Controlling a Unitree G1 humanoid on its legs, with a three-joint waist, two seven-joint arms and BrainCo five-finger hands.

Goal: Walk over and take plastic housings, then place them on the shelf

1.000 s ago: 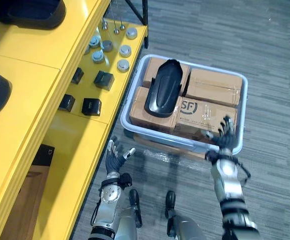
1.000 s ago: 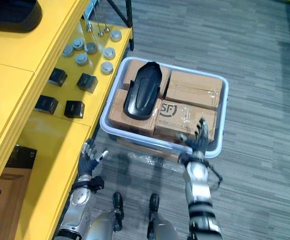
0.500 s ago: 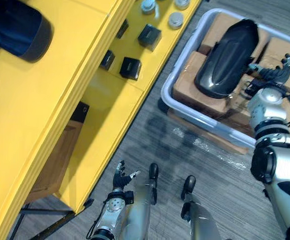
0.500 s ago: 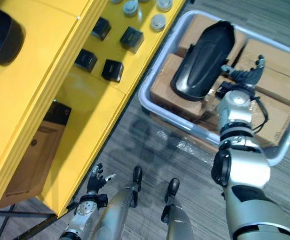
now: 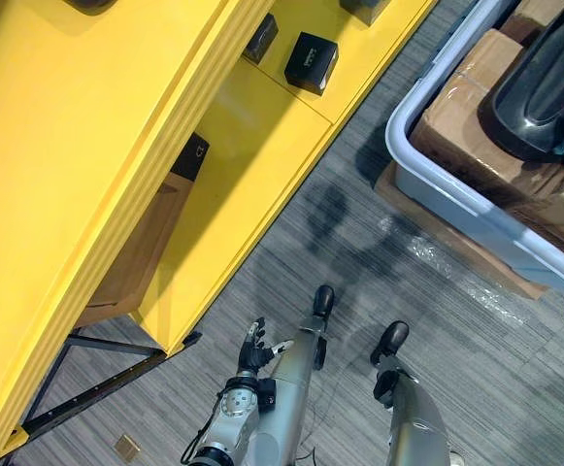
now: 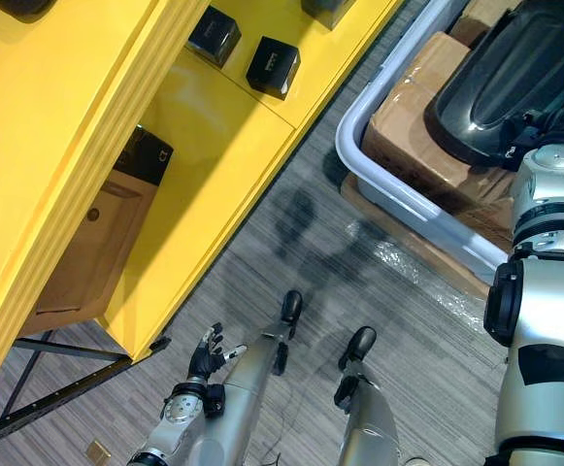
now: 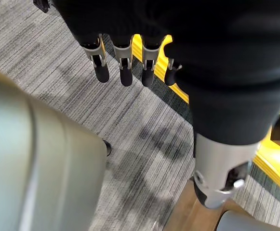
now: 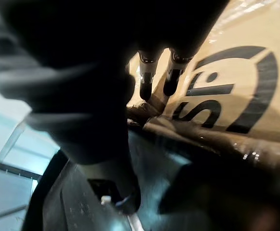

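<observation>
One housing [image 6: 514,83] lies in the bin [image 6: 398,199]; right hand [image 8: 147,79], fingers straight, should curl under the housing's edge; left hand [image 5: 254,345] hangs loose-fingered.

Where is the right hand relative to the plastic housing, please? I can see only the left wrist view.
Observer: The right hand is at the near edge of the black plastic housing, which lies on cardboard boxes in a grey bin.
Operator: Has it gripped the housing?
Observer: Not yet. In the right wrist view its fingers are straight, pointing at a box beside the housing.
Operator: And the shelf?
Observer: The yellow shelf stands left of the bin.
</observation>
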